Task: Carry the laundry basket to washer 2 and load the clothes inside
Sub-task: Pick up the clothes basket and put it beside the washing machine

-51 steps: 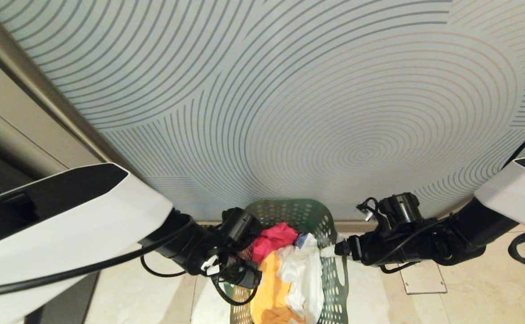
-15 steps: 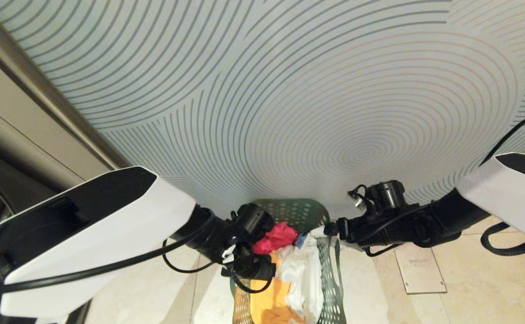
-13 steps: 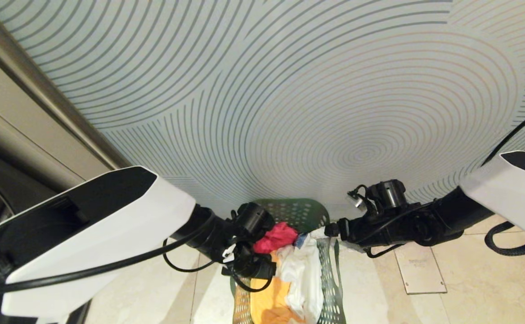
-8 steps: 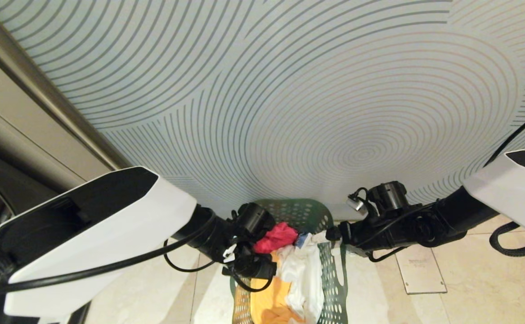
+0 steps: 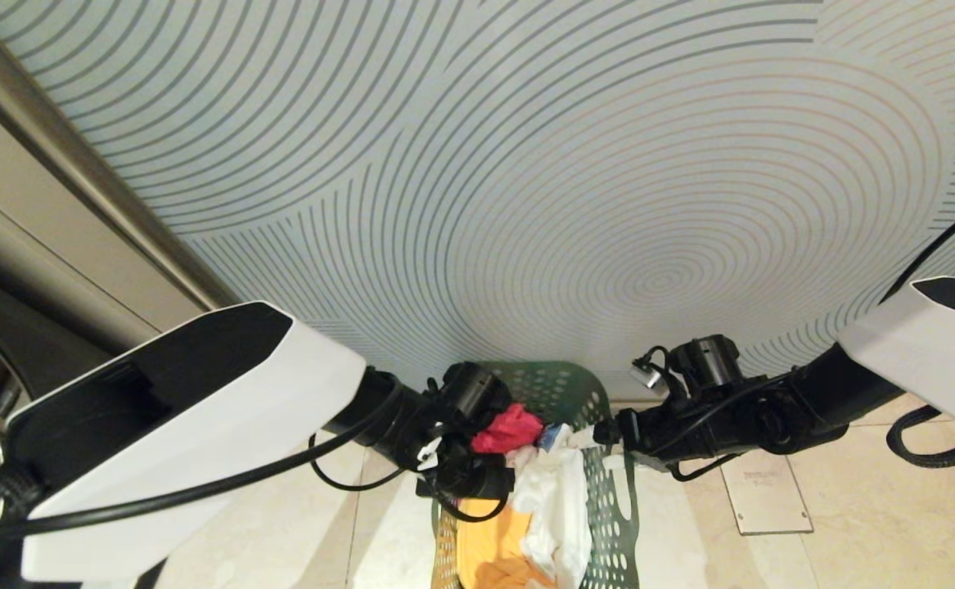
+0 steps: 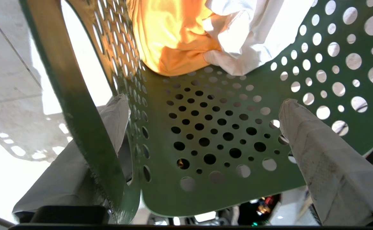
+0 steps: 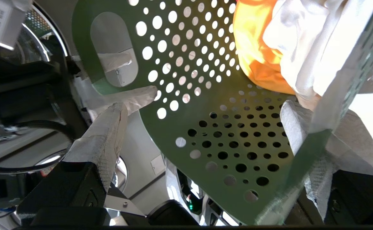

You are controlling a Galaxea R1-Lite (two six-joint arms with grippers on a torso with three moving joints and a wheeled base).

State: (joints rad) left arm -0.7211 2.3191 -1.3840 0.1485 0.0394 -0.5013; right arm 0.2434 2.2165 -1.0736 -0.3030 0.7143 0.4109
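Laundry basket (image 5: pixel 600 491) of stiff, light perforated plastic, standing on the floor with soft clothes (image 5: pixel 542 499) inside, its opposite walls straddled by the spread, unclenched left pincer (image 6: pixel 202 127) and right pincer (image 7: pixel 202 118); best gripped at the rim.

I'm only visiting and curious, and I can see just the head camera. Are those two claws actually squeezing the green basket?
Observer: Not the left gripper. Its wrist view shows the fingers wide apart, straddling one wall of the laundry basket, one finger outside and one inside.
Visitor: And the other one?
Observer: The right gripper is open too. The basket's handle strip crosses in front of one finger.
Visitor: Is the basket full?
Observer: No. The orange garment and white garment lie at one end, and the perforated floor between the fingers is bare.
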